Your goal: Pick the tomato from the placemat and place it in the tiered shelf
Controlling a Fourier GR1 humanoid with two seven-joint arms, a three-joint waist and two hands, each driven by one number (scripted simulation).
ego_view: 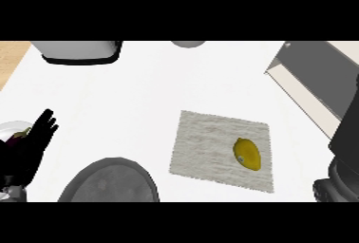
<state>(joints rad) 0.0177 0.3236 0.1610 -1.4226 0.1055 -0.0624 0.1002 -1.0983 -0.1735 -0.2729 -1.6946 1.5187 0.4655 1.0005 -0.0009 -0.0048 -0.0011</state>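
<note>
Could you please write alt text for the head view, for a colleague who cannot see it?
A yellow, oval tomato lies on the right part of a grey placemat on a white counter, untouched. The left hand rests open at the left edge, and the right hand shows only partly at the lower right. The tiered shelf stands at the upper right.

Shelf (319,80) cut off at right edge. Right hand (335,187) mostly out of view, fingers unreadable. Grey disc (108,182) cropped below.
</note>
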